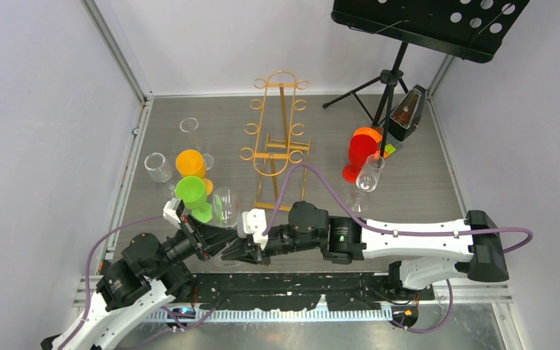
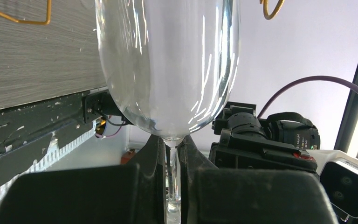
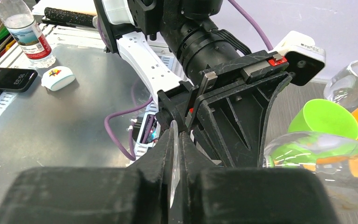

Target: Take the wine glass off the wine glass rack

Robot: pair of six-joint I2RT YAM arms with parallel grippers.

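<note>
Tightly — left gripper (image 2: 172, 156) on wine glass (image 2: 168, 70)

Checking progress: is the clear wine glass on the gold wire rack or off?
Off: clear wine glass held apart from the gold wire rack, stem between left fingers.

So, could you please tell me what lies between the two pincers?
The clear wine glass: the left pincer is shut on its stem, the right pincer on its foot, as both wrist views show.

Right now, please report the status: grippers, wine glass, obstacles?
Left gripper shut on wine glass stem. Right gripper shut on its thin clear foot. Wine glass off the wine glass rack, bowl close beside green cup.
</note>
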